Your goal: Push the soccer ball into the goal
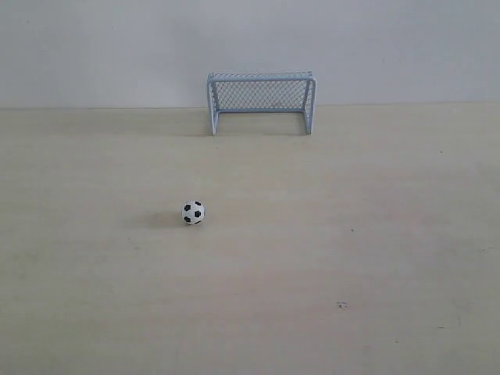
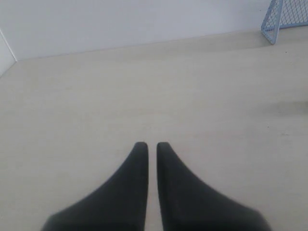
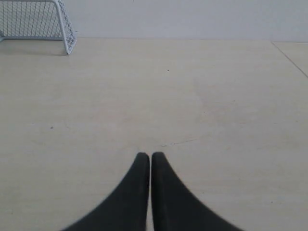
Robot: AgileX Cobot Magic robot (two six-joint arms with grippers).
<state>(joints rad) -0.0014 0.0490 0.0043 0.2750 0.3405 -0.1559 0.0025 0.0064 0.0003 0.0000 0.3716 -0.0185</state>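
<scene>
Pale table (image 1: 359,258) bears one soccer ball (image 1: 193,212), one goal (image 1: 262,94) (left fingers (image 2: 136,185), right fingers (image 3: 137,188) narrow).

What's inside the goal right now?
Inside the goal, only bare table shows, with wall seen through the net. The ball sits well in front, apart from it. Nothing there is covered.

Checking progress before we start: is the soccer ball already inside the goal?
No, the soccer ball lies out in the open, well short of the goal and nearer the camera.
</scene>
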